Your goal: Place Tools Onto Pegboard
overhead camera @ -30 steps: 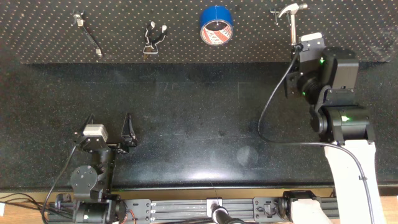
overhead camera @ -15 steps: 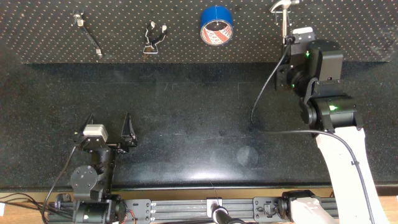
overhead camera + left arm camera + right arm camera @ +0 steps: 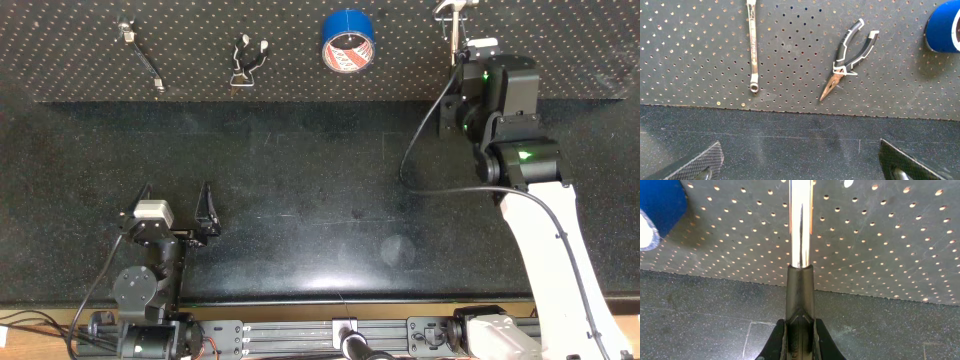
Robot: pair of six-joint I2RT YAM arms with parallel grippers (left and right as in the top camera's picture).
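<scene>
Hammer (image 3: 801,230) upright against pegboard (image 3: 890,240), handle clamped in right end effector (image 3: 800,340); left end effector (image 3: 800,167) spread wide, empty.

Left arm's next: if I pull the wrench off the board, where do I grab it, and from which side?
I'd grip the wrench on its straight shank, just above the ring end. Come square to the pegboard from the table side, the open left tool closing across the narrow shank; it hangs straight, clear of the pliers.
</scene>
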